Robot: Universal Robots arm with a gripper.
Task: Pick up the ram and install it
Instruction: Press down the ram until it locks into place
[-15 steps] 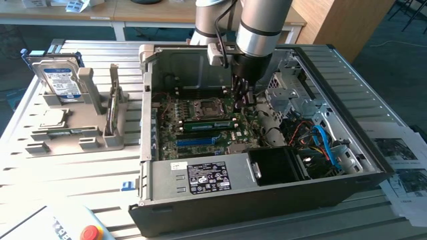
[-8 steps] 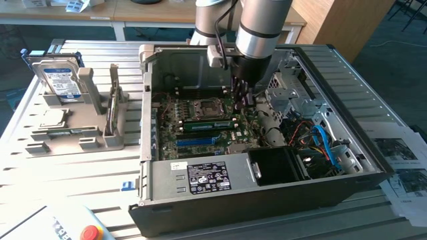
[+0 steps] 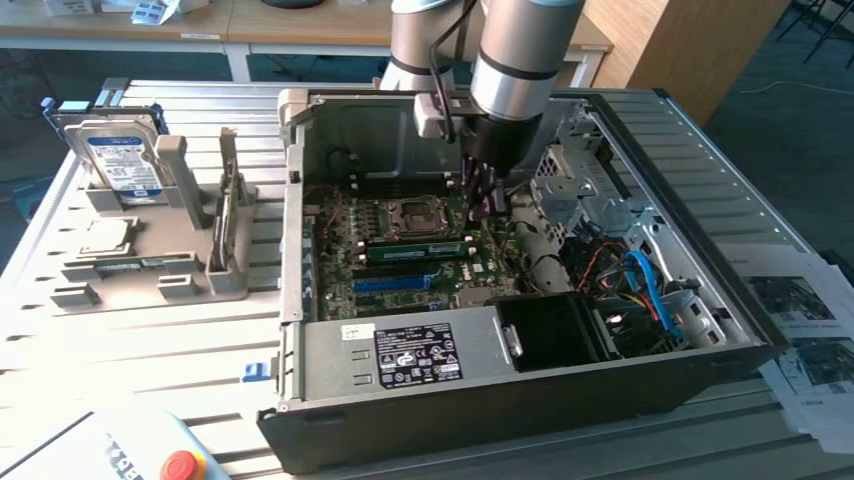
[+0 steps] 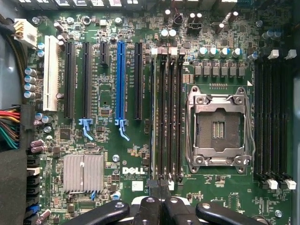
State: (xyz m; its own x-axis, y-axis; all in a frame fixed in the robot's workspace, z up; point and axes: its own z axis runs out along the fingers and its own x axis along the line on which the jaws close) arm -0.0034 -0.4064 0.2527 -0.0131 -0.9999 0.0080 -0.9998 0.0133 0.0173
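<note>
The ram (image 3: 414, 250), a thin green circuit-board stick, stands on edge in a black slot beside the silver processor socket (image 4: 219, 126) of the green motherboard (image 4: 197, 197), which has "DELL" printed on it in white. My pincer (image 4: 159, 190) is closed and grips nothing, its tips at one end of the stick. I cannot tell whether they touch it.

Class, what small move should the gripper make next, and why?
Probably press straight down: the shut gripper holds nothing and hangs near one end of the ram, which already stands in a slot beside the processor socket.
</note>
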